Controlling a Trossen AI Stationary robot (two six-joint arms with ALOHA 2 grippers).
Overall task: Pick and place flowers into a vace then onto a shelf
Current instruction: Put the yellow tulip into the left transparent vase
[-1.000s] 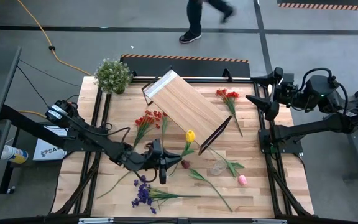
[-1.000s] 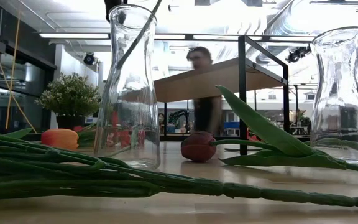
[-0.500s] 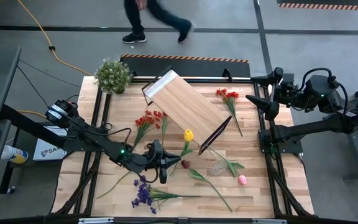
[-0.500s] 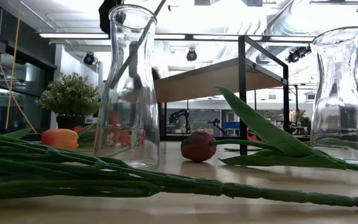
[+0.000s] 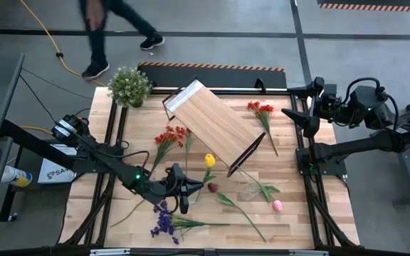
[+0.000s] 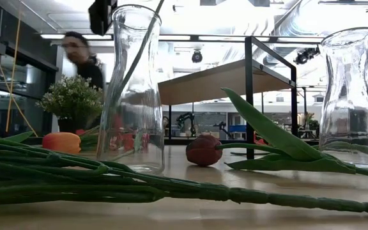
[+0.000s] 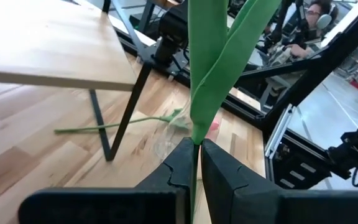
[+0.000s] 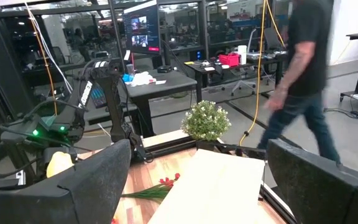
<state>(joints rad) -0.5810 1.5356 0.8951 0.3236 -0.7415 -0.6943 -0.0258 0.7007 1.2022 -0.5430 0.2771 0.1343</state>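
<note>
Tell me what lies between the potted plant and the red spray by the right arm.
In the high view, the shelf lies between potted plant and red spray.

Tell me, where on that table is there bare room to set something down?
Bare wood lies along the left edge below the potted plant, and between the pink tulip and the right edge. Crowded: the middle, around the shelf, purple spray and left gripper.

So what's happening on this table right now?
The left gripper is shut on the green stem of a yellow tulip, lifted over the front-middle of the butcher-block table. In the low view the stem angles into a clear glass vase. The right gripper waits open at the table's right edge. The light-wood shelf sits diagonally; other flowers lie scattered. A person walks past behind.
</note>
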